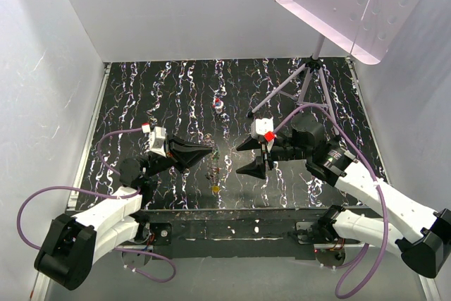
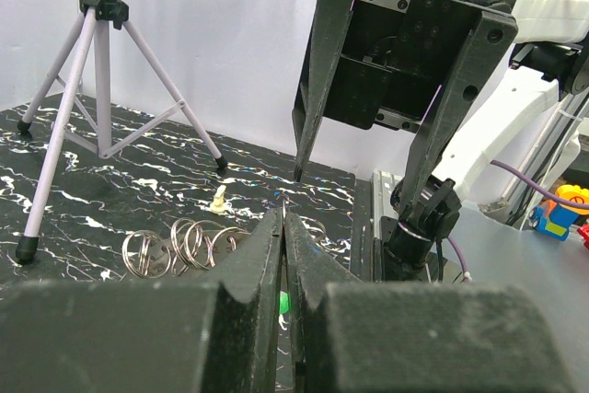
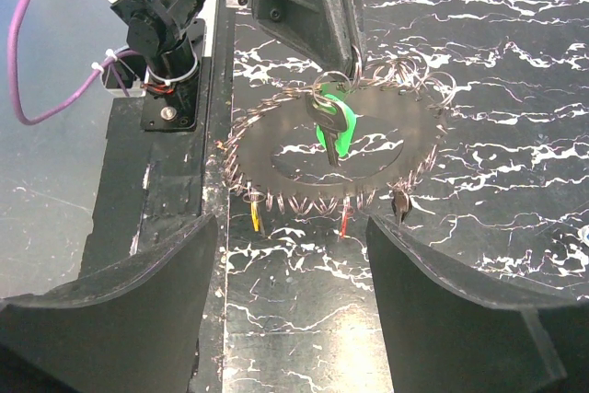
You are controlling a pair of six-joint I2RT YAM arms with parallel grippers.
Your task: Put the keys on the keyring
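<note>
Centrally, the black marbled table (image 1: 141,89) carries everything, and a pale tripod (image 1: 310,82) with a pink perforated board (image 1: 345,5) stands beyond the right gripper, on its far right side.

The right gripper (image 1: 239,160) is spread wide, with nothing between its fingers (image 3: 110,319). It points straight at the left gripper (image 1: 208,151), which faces it from a short way off. The left gripper's jaws are pressed together to a thin slit.

The keyring (image 3: 253,158) lies in the space between the two grippers. From the right wrist it sits just ahead of the open fingers, centred in their gap and blurred. Its far rim reaches up to the left gripper's tips, which pinch there. Whether the pads bite the toothed rim itself or the thin wire loop at that spot I cannot tell. From the left wrist, wire loops of the rim show just to the left of the closed fingers.

The green key (image 3: 334,135) hangs right under the left gripper's tips, over the keyring's centre hole; from the left wrist a speck of green shows through the slit. At the rim nearest the right gripper sit the yellow key (image 3: 255,218), the red key (image 3: 343,223) and a darker key (image 3: 399,207) of uncertain colour.

A red-white-blue blob (image 1: 219,105) rests on the table well beyond both grippers. A small beige lump (image 2: 219,198) lies ahead of the left fingers, slightly to their left.
</note>
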